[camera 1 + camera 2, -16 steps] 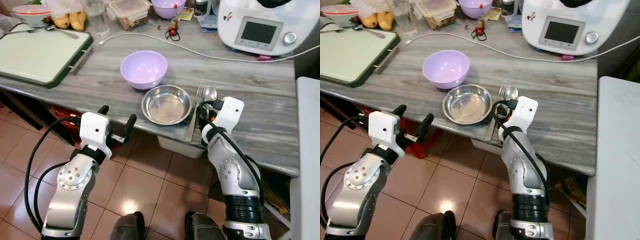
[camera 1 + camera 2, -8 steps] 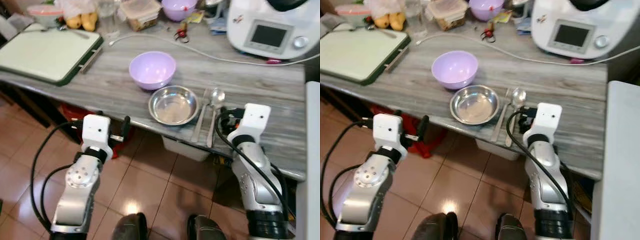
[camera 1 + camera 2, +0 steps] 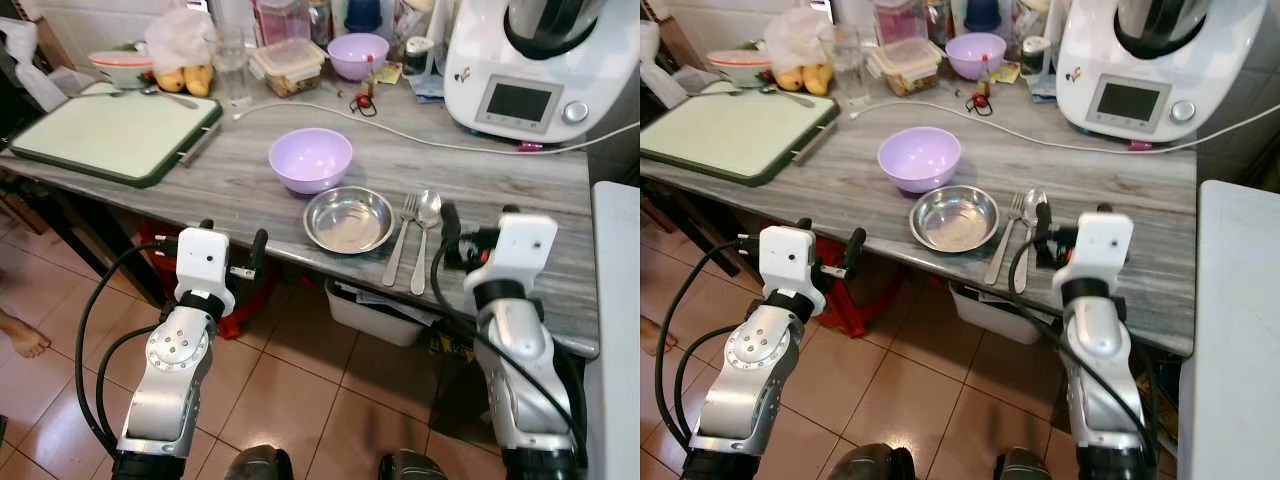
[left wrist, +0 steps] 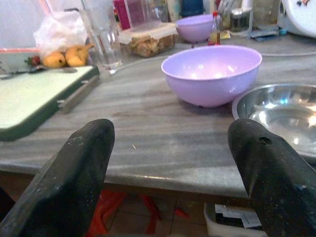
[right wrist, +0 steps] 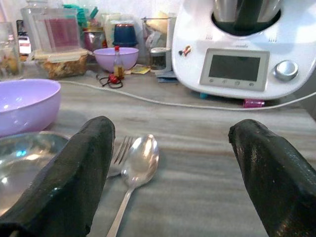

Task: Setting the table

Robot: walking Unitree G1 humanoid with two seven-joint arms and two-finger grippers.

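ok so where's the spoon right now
The spoon lies on the table near its front edge, just right of the fork and the steel bowl, ahead of the open right gripper.

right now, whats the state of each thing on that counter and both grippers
steel bowl: upright, empty
lilac bowl: upright, empty
fork: flat beside the steel bowl
spoon: flat beside the fork, bowl facing up
cutting board: flat, utensils on its far edge
left gripper: open, holding nothing
right gripper: open, holding nothing

right pincer (image 3: 478, 232) withdrawn from spoon (image 3: 424, 228), empty
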